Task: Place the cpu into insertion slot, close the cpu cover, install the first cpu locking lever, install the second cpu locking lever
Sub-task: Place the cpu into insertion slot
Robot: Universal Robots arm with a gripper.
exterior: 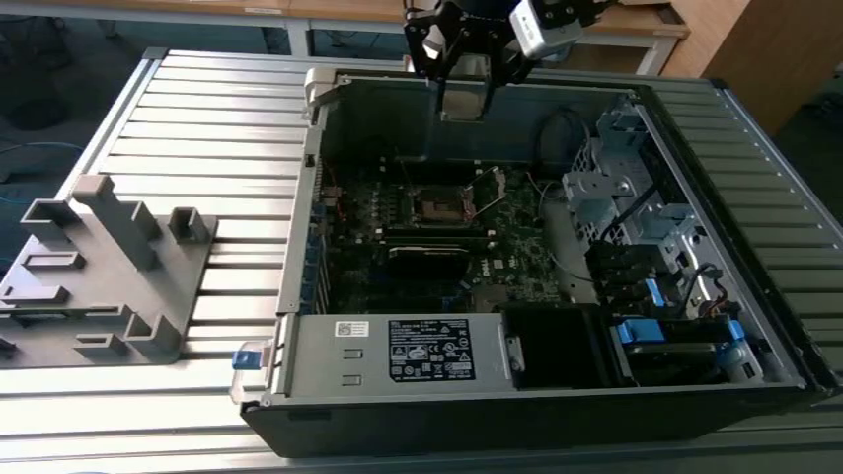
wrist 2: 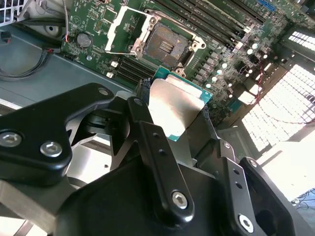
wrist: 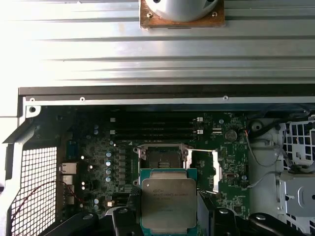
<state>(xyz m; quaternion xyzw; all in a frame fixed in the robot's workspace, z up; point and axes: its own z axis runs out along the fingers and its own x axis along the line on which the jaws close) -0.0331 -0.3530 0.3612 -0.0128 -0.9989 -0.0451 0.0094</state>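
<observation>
Gripper (wrist 2: 173, 104) clamped on the cpu (wrist: 169, 199) at two opposite edges, its metal top facing my wrist cameras. I hold the chip raised well clear of the insertion slot (wrist: 162, 157), which lies bare on the motherboard (wrist: 98, 162). Just beside the slot, the cpu cover (wrist: 209, 169) stands hinged open inside the computer case (exterior: 310, 365).

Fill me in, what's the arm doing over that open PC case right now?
The gripper hangs over the open computer case, with its fingers shut on the cpu. Below it, the insertion slot is empty and the cpu cover is swung open beside it. The cpu is not yet in the slot, and the cover is not yet closed.
</observation>
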